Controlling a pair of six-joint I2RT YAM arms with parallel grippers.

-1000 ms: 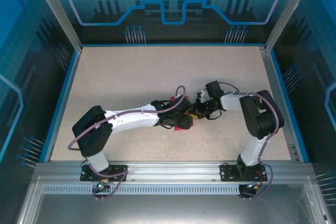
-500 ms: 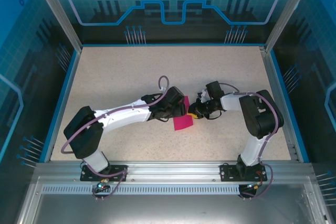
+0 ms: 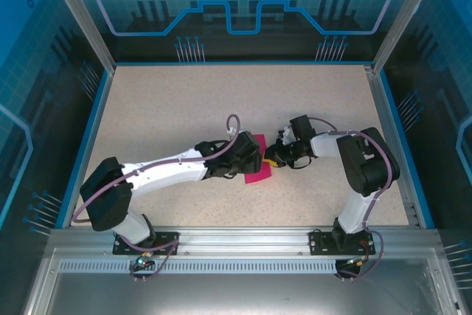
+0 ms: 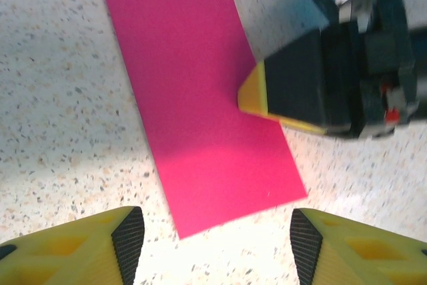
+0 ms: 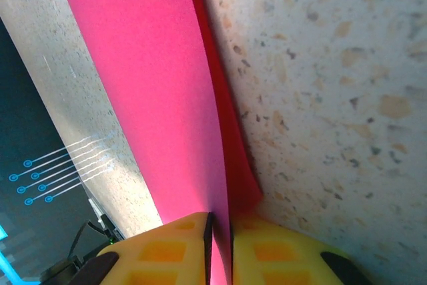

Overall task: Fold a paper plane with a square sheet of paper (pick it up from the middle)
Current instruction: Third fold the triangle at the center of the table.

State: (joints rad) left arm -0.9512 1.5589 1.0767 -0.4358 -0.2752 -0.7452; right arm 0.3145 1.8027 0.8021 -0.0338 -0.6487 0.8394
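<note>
Right claw (image 5: 219,223) seen clamped on long edge of paper (image 4: 200,98), which is folded in half and laid near desk (image 3: 162,108) middle, slightly toward near edge. Left claw (image 4: 215,239) held apart over one short end, nothing gripped. Risk judged: layers could be slid out of line, crease skewed, if left is pressed down while right pulls; thin sheet could be torn at pinch.

Far table (image 3: 221,94) free (R arm (image 3: 361,156) blocks ctr-right).
</note>
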